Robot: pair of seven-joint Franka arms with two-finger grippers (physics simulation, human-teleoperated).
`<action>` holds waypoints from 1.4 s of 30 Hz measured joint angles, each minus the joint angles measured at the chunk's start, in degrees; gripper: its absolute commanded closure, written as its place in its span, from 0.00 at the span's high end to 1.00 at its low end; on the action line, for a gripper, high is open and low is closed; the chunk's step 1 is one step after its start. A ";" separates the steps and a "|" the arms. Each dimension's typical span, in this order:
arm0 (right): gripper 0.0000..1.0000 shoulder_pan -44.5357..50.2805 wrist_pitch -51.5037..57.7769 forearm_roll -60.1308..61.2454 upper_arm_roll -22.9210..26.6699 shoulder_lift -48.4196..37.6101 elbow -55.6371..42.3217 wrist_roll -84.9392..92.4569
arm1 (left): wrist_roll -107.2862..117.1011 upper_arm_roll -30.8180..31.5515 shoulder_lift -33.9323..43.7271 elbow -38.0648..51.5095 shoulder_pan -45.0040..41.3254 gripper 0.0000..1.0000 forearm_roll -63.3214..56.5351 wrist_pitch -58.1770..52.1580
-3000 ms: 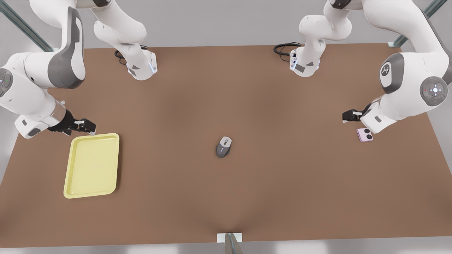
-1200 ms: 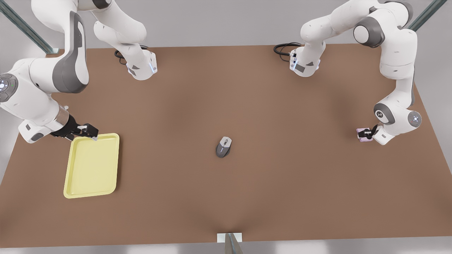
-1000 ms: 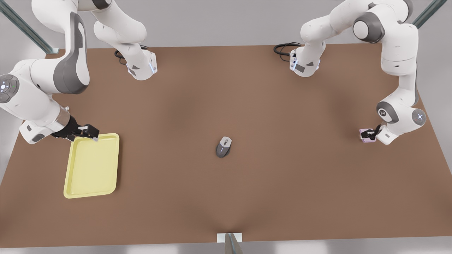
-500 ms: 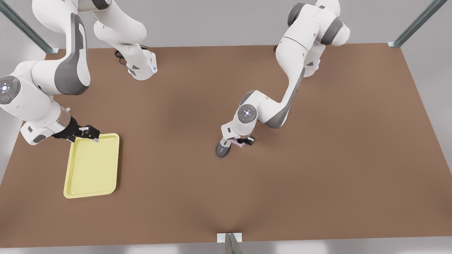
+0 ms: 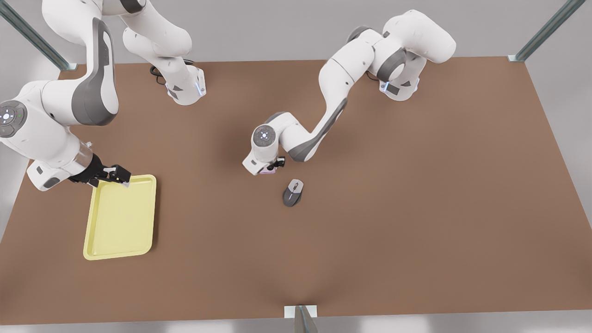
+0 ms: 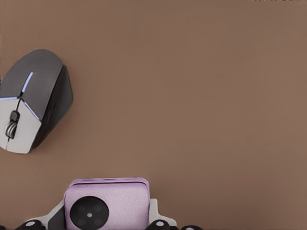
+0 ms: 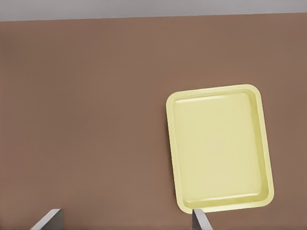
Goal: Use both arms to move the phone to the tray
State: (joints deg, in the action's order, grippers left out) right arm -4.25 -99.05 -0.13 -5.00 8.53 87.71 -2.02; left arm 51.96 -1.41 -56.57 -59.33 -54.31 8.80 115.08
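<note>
Right pincer: fingers apart, empty, waits at tray corner. Left pincer: clamps phone mid-counter, just beside mouse. Pickup done; remaining: handover, placement in tray.
</note>
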 measured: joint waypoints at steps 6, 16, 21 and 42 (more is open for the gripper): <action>1.00 -0.13 -0.16 0.00 0.00 0.50 -0.12 0.06 | 8.36 0.13 -4.03 0.06 -0.96 1.00 0.10 2.97; 1.00 0.03 -0.54 0.00 -0.01 0.86 -0.06 0.13 | -3.01 -0.85 30.81 -1.49 35.32 1.00 -5.16 -30.35; 1.00 0.11 -2.81 0.00 -0.22 5.04 -0.10 0.15 | -18.73 -2.82 47.07 -23.23 42.36 1.00 -9.86 -32.92; 1.00 36.48 -26.84 4.58 -2.88 22.68 13.38 -21.82 | -51.49 -1.07 41.87 -16.07 40.51 1.00 -1.57 -36.80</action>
State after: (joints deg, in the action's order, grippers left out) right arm 32.23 -125.89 4.46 -7.88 31.21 101.09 -23.85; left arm 0.47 -2.48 -14.71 -75.40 -13.80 7.23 78.29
